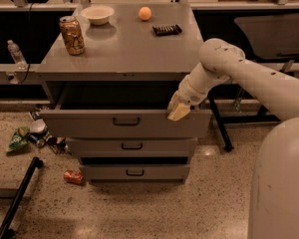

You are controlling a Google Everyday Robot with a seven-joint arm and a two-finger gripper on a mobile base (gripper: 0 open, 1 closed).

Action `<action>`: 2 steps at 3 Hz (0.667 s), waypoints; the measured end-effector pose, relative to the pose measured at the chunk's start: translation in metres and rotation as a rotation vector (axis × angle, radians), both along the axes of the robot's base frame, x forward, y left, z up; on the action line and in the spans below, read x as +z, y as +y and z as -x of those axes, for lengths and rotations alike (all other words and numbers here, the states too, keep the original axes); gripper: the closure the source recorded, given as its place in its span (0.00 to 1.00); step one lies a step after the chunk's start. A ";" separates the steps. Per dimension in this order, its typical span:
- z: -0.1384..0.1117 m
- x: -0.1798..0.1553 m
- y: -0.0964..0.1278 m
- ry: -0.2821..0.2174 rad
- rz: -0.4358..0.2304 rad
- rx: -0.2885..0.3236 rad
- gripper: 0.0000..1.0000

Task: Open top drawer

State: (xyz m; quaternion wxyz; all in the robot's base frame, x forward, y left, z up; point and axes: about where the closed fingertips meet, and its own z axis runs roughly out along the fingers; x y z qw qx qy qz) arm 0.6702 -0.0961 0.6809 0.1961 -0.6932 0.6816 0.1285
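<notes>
Lettering on the brown patterned can (72, 35) at the left front of the cabinet top (124, 51) was too small to read. Print on the green bag (18, 139) and the red can (73, 177) on the floor was likewise illegible. The top drawer (84, 124) sat directly under the cabinet top. It was grey metal, its front the widest and tallest of three, with a small dark pull handle (126, 121) at centre. It stood partly open, its panel forward of the two narrower drawers (132, 146) below, with a dark gap behind it. The gripper (178, 111) rested at the panel's upper right edge, touching it; how far it was open could not be told.
</notes>
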 end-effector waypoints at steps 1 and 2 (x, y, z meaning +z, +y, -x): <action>0.000 0.001 0.000 0.000 0.000 0.000 0.62; 0.000 0.001 0.000 0.000 0.000 0.000 0.38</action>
